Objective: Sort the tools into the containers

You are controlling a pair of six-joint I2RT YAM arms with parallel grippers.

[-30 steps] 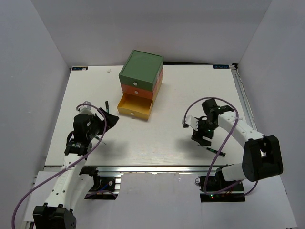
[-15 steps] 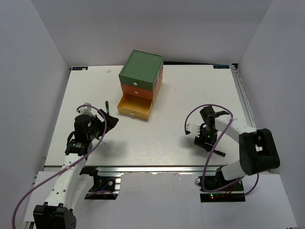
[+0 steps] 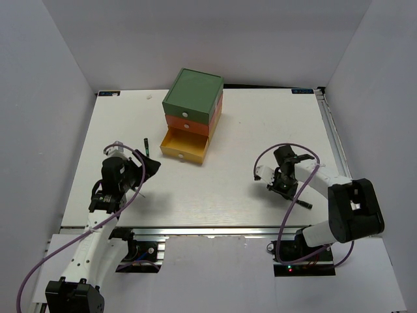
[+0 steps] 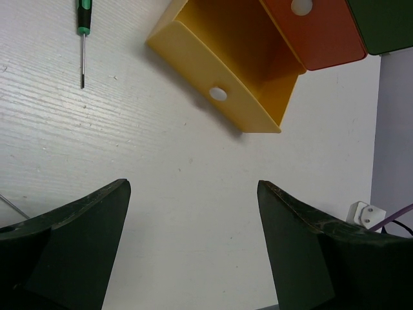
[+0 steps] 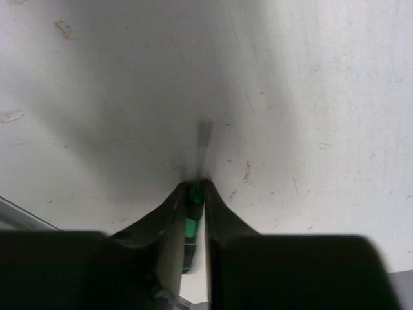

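My right claw is pinched shut on a thin precision screwdriver. In the right wrist view the green band sits right between the two fingers, and the bare metal shaft pokes out toward 12 o'clock, all blurry against the desk. I honestly can't tell if it's lying on the surface or just off it. From the top camera that claw is down around 4 o'clock on the desk, and the black handle end sticks out of it toward 4 o'clock too.

My left claw is spread wide with nothing between the fingers, hanging over bare desk at roughly 8 o'clock in the top view.

The little chest sits between 11 and 12 o'clock on the desk. Its yellow drawer at the bottom is pulled out, white knob facing my left camera. The orange drawer above it is pushed in, and the green drawer only shows a corner at 1 o'clock in that view.

The other precision screwdriver lies flat on the desk at 11 o'clock in my left wrist view. It has a black handle with a green band, and its tip points to 6 o'clock. It's near the yellow drawer's 9 o'clock side, not touching it.
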